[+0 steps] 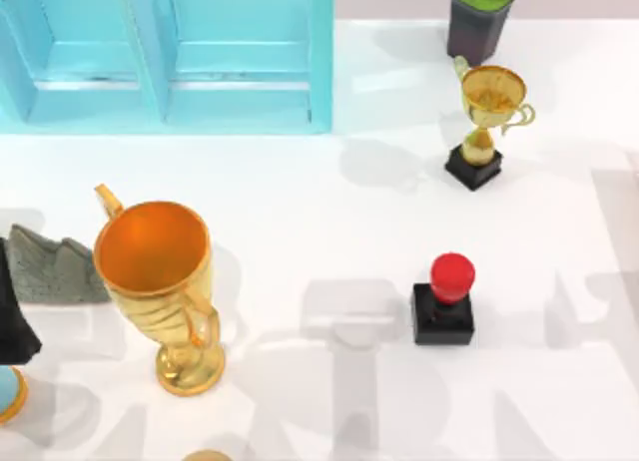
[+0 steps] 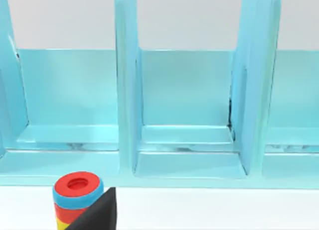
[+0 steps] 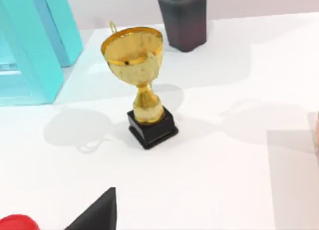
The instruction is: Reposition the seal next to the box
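No lettering, brand or label can be read on anything here. The seal (image 1: 444, 299) stands upright on the white bench (image 1: 329, 212), right of centre in the top view, its glossy red knob on the black square base; its red top also shows at the edge of the right wrist view (image 3: 17, 223). Nothing touches it.

Behind it, toward the far right, a small gold trophy (image 1: 487, 122) stands upright on its black base, well apart from the seal, and the right wrist view sees it clearly (image 3: 142, 98). Beyond that trophy sits a dark pot (image 1: 477, 20) with green on top (image 3: 183, 18). A turquoise box (image 1: 170, 57) with open compartments takes up the far left of the bench; the left wrist view looks straight into its bays (image 2: 187, 105). The seal is well apart from this box, with bare bench between them.

On the left, a large gold trophy (image 1: 165, 286) stands near the front, with a grey ridged object (image 1: 55, 266) just beside it and a black shape (image 1: 15, 316) at the edge, possibly part of the left arm. In the left wrist view a stack of coloured rings (image 2: 77, 197) stands in front of the box.

Only a black finger tip of each arm is visible, at the bottom of its wrist view, so whether they are spread or pressed together I cannot tell.
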{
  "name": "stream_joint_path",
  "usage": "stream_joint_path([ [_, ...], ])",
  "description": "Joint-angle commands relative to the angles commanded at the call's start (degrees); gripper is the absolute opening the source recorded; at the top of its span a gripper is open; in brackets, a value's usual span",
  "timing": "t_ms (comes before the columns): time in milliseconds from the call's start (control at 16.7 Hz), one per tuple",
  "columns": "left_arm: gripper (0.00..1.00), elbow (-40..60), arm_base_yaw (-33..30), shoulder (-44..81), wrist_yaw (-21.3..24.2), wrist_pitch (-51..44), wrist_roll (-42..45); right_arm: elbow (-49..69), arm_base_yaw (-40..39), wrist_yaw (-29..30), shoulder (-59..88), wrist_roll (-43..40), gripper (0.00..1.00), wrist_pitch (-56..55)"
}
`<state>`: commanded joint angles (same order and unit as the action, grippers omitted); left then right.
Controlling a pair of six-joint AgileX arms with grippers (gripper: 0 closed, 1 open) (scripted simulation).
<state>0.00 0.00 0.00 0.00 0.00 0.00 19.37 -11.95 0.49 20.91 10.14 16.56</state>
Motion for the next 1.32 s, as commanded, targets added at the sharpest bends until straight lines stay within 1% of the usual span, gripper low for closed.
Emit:
stream_joint_path([
  [180,1.0,0.0,0.0,0.0,0.0,0.0,0.0,13.9,-6.6,0.4,16.0,6.0,1.0,11.5],
  [420,1.0,0.0,0.0,0.0,0.0,0.0,0.0,35.0,-14.4,0.8,42.1,13.7,1.0,28.6],
  [600,1.0,0.0,0.0,0.0,0.0,0.0,0.0,50.4,-18.6,0.8,61.2,18.4,1.0,40.6],
  [780,1.0,0.0,0.0,0.0,0.0,0.0,0.0,64.2,-21.2,0.5,76.3,22.0,1.0,50.3],
  [1020,1.0,0.0,0.0,0.0,0.0,0.0,0.0,76.7,-22.6,-0.2,88.2,24.9,1.0,58.5],
  [1140,1.0,0.0,0.0,0.0,0.0,0.0,0.0,79.6,-22.8,-0.4,90.8,25.5,1.0,60.4],
  [1320,1.0,0.0,0.0,0.0,0.0,0.0,0.0,80.1,-22.9,-0.4,91.3,25.6,1.0,60.7],
])
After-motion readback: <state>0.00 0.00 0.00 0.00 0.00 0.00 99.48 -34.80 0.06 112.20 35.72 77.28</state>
